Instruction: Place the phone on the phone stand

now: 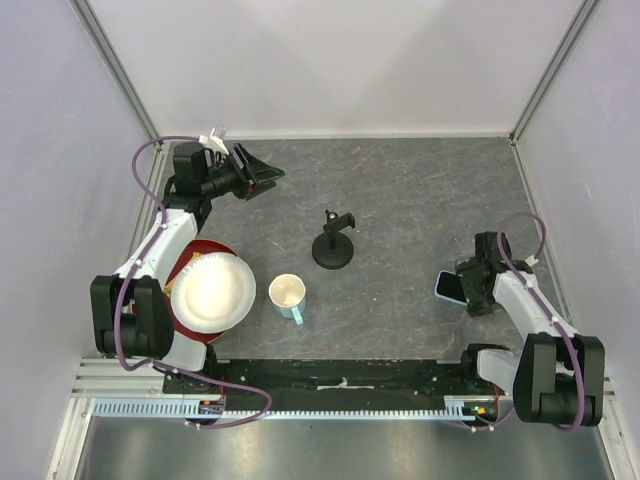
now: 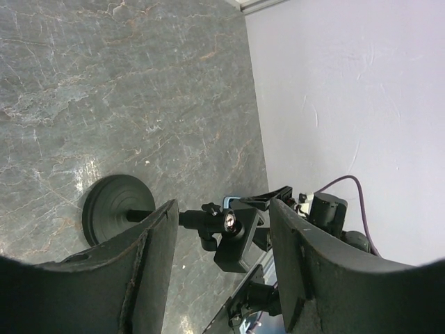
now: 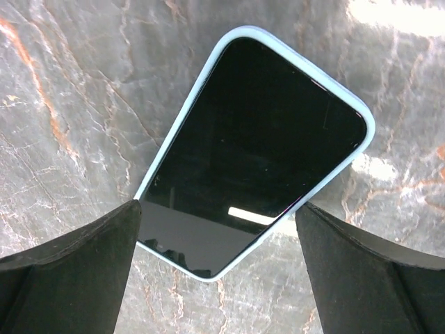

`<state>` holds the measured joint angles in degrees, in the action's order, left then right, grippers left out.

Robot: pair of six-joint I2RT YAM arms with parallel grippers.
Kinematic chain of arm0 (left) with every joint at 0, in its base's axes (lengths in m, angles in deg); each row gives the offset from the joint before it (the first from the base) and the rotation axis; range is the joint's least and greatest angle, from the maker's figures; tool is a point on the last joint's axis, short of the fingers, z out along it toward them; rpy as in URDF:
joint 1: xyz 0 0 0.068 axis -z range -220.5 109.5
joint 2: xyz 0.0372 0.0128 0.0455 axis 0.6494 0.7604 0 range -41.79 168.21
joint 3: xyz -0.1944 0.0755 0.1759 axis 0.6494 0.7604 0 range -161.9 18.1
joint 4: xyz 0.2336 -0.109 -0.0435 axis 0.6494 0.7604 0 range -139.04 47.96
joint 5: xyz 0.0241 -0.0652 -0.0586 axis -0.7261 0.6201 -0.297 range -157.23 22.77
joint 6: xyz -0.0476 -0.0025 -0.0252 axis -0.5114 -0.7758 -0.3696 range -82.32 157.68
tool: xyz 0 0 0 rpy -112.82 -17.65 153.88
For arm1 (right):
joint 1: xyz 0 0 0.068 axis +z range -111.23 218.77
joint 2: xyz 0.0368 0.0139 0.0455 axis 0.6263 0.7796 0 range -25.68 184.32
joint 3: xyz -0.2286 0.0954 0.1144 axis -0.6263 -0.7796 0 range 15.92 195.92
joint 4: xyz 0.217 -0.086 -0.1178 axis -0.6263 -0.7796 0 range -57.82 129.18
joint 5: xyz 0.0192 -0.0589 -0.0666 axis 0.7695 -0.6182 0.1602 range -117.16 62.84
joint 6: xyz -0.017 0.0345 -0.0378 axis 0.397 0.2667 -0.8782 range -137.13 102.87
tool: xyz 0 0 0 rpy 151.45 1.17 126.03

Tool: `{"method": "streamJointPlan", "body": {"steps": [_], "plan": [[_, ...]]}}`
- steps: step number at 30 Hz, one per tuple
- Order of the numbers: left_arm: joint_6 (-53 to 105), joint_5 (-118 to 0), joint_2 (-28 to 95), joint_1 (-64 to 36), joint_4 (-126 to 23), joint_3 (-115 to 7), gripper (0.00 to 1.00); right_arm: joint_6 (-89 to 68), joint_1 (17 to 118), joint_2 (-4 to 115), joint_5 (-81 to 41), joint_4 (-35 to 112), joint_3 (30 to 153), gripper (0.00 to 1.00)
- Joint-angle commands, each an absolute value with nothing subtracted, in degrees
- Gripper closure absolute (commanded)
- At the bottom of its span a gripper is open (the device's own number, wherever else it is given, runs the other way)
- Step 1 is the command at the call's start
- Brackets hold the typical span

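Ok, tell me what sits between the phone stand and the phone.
Nothing. The top external view shows only bare grey tabletop between the phone stand and the phone.

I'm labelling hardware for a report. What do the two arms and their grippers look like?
The left arm and right arm have white links and chunky black joints. A purple cable loops along each. Each ends in two broad matte black fingers.

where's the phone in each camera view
Top external: the phone is at the right, partly under the right pincer.
Left wrist: not in it.
Right wrist: the phone fills the centre, lying askew.
Shared landmark: the grey marbled table.
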<state>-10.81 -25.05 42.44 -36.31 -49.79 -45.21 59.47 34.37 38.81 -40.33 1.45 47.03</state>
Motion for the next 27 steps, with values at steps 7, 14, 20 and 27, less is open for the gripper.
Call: {"method": "streamJointPlan", "body": {"steps": [7, 14, 20, 27], "plan": [[-13.8, -22.8, 42.8, -37.4, -54.0, -44.1, 0.4, 32.9, 34.0, 61.1, -33.1, 12.8, 64.2, 0.02], [-14.3, -22.4, 43.1, -37.7, -54.9, -43.7, 0.4, 26.6, 43.0, 69.3, -34.9, 7.8, 71.2, 0.02], [-15.2, -21.7, 43.9, -37.7, -55.6, -43.3, 0.4, 22.3, 48.4, 69.2, -41.5, 4.6, 71.7, 0.02], [-15.6, -21.3, 43.6, -37.7, -56.3, -43.2, 0.4, 13.7, 50.5, 67.7, -40.4, 4.2, 69.8, 0.02]]}}
